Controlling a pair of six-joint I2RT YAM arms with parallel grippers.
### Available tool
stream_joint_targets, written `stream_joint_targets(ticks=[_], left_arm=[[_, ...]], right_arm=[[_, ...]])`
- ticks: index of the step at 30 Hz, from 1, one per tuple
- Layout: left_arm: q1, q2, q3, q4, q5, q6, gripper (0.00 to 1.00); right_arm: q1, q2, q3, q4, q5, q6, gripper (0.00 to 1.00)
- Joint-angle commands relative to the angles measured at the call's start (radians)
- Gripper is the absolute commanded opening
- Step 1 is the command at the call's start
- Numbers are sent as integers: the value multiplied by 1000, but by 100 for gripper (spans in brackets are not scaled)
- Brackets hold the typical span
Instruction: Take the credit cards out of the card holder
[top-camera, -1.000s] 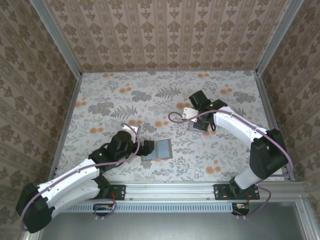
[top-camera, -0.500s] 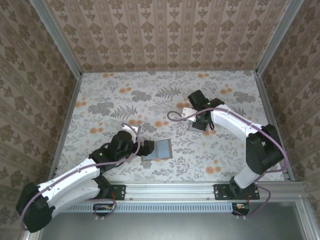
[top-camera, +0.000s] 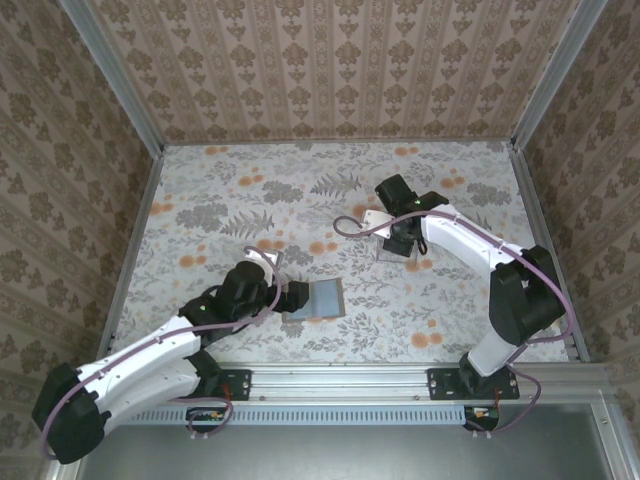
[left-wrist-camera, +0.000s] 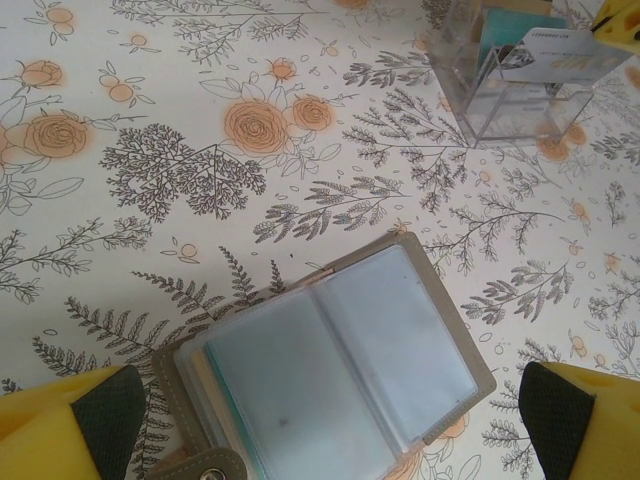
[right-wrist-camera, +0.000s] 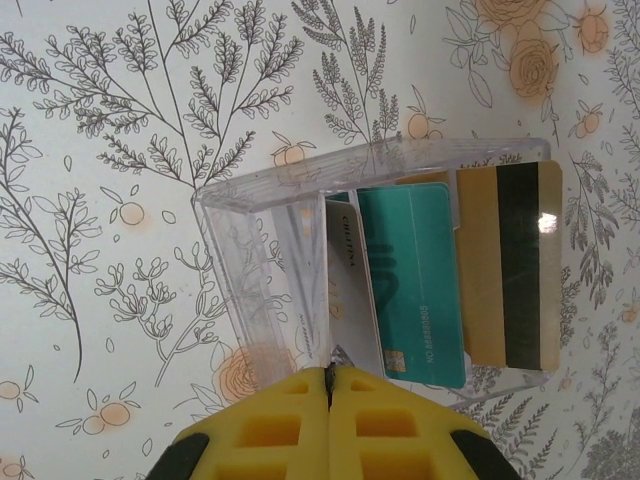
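The card holder lies open on the table, taupe outside with bluish clear sleeves; thin cream and teal card edges peek from its left side. My left gripper is open, one finger on each side of the holder, just above it. My right gripper is shut on the corner of a white credit card, which reaches down into a clear plastic box. A teal card and a gold card with a black stripe lie in that box.
The clear box sits right of the table's centre, under the right gripper. The left wrist view has it at the upper right. Patterned walls and metal rails close the table in on three sides.
The right arm has shifted slightly to the left and away over the clear box, still shut. The left arm and the card holder have not moved.
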Motion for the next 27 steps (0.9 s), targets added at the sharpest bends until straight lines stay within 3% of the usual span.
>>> stream_joint_targets(ticks=[1,15,16,18,21,27], left_arm=[[2,2,-1,4,12,4,100],[4,2,-1,1,14,4,100],[4,2,-1,1,14,4,100],[4,2,-1,1,14,3,100],[4,3,-1,1,15,4,100],[5,5,-1,3,18,3,100]], right_arm=[[-8,-14,3,-29,-14,-20,0],[-36,44,-17,0,-22,-22,0],[-36,45,-16,0,-22,-20,1],[-36,45,-14,-1,-21,-18,18],[-41,44,-15,11,-9,-13,24],[-48,33,-15,51,29,-3,26]])
